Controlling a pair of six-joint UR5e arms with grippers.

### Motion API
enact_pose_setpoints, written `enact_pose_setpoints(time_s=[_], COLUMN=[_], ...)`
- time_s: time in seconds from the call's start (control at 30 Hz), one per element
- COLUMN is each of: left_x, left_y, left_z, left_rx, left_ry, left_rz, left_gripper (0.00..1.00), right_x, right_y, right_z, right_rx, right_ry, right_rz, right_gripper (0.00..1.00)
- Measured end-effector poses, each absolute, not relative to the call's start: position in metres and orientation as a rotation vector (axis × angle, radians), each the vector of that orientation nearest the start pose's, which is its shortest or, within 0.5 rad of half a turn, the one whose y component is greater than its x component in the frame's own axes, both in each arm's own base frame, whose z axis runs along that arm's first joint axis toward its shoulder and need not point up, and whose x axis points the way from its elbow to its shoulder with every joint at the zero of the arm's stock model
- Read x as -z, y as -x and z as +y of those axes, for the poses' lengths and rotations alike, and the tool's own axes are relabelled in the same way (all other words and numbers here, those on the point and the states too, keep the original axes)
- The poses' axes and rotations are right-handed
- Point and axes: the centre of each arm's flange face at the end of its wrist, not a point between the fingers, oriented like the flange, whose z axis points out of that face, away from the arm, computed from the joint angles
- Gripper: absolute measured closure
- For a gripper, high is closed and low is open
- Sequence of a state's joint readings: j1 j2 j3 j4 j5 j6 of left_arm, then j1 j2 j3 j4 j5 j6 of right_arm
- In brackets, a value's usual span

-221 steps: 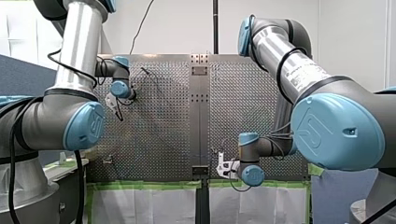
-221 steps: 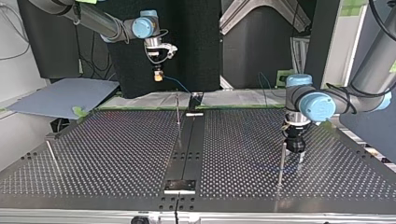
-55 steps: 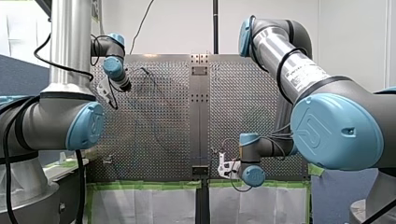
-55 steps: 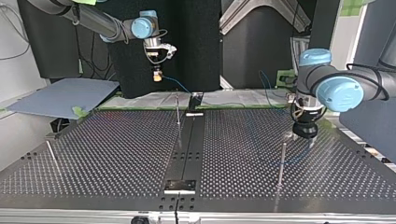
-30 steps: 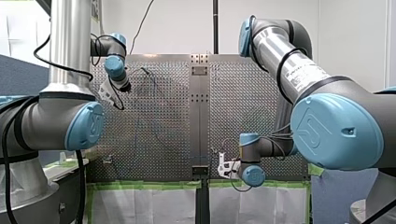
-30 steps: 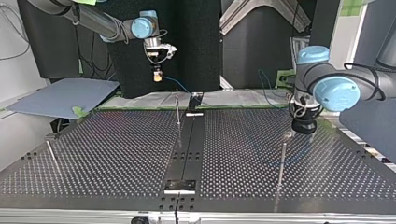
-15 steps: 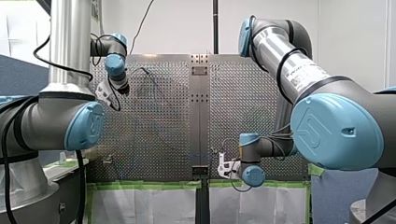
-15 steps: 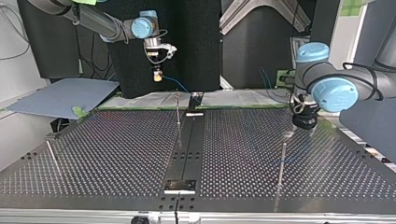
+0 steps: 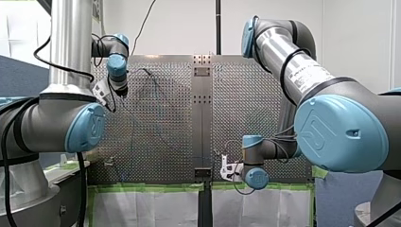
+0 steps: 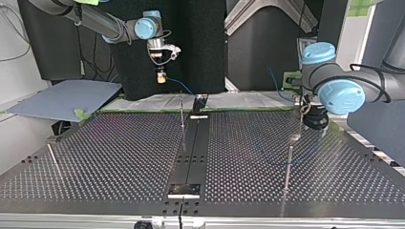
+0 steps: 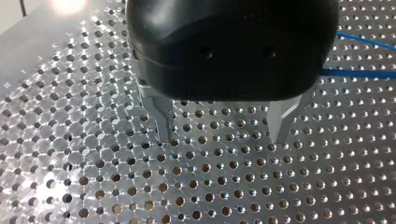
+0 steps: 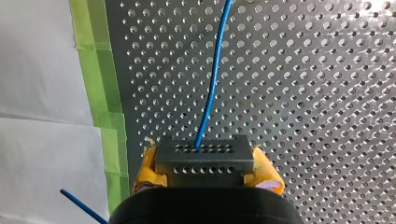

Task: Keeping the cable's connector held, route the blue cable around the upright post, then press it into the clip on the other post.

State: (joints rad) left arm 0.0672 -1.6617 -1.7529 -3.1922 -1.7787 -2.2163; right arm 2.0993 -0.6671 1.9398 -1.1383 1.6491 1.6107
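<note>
My right gripper (image 12: 204, 175), with yellow pads, is shut on the grey connector (image 12: 204, 158). The blue cable (image 12: 212, 79) runs straight ahead from it over the perforated plate. In the top view this gripper (image 10: 162, 78) hangs above the table's far edge, the cable (image 10: 179, 86) trailing down from it. My left gripper (image 11: 219, 130) is open, its metal fingers (image 11: 161, 116) apart over bare plate and the blue cable (image 11: 355, 72) off to one side. In the top view it (image 10: 315, 125) hovers just behind a thin post (image 10: 288, 162) with a small fitting at its top.
A second thin post (image 10: 181, 113) stands near the table's middle rail (image 10: 191, 152), and a third (image 10: 52, 156) leans at the top view's left. Green tape (image 12: 100, 93) lines the plate's edge. A grey board (image 10: 67, 98) lies beyond the far left corner.
My left gripper has lifted and drawn back from the right-hand post toward the table's far edge, turning at the wrist. My right gripper has held still with the connector.
</note>
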Motion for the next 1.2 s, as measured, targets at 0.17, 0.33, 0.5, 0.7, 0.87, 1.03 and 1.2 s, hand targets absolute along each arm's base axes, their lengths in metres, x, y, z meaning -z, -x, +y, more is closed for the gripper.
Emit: enact_pose_setpoints(time_s=[0.17,0.33,0.5,0.7,0.87,1.03,1.2], left_x=[-0.354,-0.353,-0.352,-0.353,-0.353,-0.356,-0.365], left_y=[-0.48,-0.476,-0.473,-0.47,-0.47,-0.469,-0.466], left_z=[-0.081,-0.081,-0.082,-0.085,-0.088,-0.089,-0.09], left_rx=[0.16,0.102,0.034,-0.028,-0.057,-0.082,-0.104], left_ry=[0.767,0.744,0.722,0.673,0.621,0.579,0.538], left_rz=[1.747,1.774,1.796,1.813,1.827,1.833,1.823], left_gripper=[0.0,0.0,0.0,0.0,0.0,0.0,0.0], right_x=[0.061,0.062,0.061,0.061,0.061,0.062,0.062], right_y=[-0.378,-0.378,-0.378,-0.378,-0.378,-0.378,-0.378], right_z=[-0.398,-0.398,-0.398,-0.398,-0.398,-0.398,-0.398], right_rx=[-1.463,-1.463,-1.464,-1.464,-1.464,-1.464,-1.464], right_ry=[-1.642,-1.643,-1.641,-1.641,-1.641,-1.641,-1.642], right_rz=[-1.065,-1.065,-1.065,-1.065,-1.065,-1.065,-1.065], right_gripper=[1.0,1.0,1.0,1.0,1.0,1.0,1.0])
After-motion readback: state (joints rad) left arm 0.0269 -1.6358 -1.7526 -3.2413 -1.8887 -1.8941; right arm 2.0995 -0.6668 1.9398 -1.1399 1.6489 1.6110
